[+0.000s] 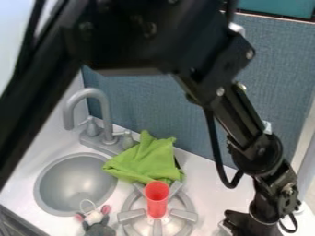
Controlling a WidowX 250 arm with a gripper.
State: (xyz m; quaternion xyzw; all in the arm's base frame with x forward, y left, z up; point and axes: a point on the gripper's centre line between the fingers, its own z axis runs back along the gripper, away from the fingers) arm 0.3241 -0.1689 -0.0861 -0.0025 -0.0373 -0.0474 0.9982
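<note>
While claw (242,225) hangs nr R counter (212,186) edge, red cup (157,199) stands apart on burner (184,215).

A white counter (212,184) spreads out here, with a round grey sink (80,184) let into it. Just behind the sink stands a grey tap (106,115). Off to the sink's right, toward the back, a green cloth (144,159) lies crumpled. A grey burner (130,215) sits right of the sink, and by the sink's front right rim is a toy mouse (98,227), pink-eared.
</note>
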